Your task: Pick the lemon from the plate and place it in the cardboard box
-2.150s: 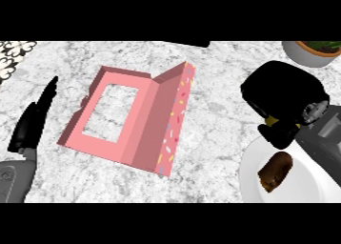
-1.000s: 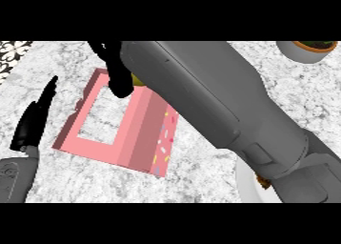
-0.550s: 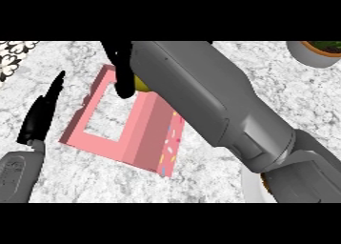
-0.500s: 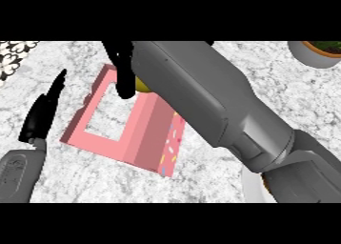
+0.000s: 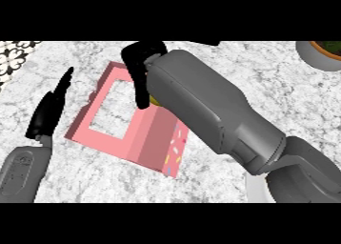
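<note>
Curling round the lemon (image 5: 154, 100), right robot hand (image 5: 141, 61) above pink box (image 5: 144, 139), left robot hand (image 5: 49, 108) straight-fingered beside it

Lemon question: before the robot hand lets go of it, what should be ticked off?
1. lemon held: ok, a yellow sliver shows under the curled fingers of the right robot hand.
2. pink box open: ok, its flap stands raised.
3. Lemon over the opening: cannot tell, it shows right by the raised flap.
4. Height above the box: cannot tell from this steep view.
5. left robot hand out of the way: ok, open, left of the box.
6. potted plant out of the way: ok, far corner.
</note>
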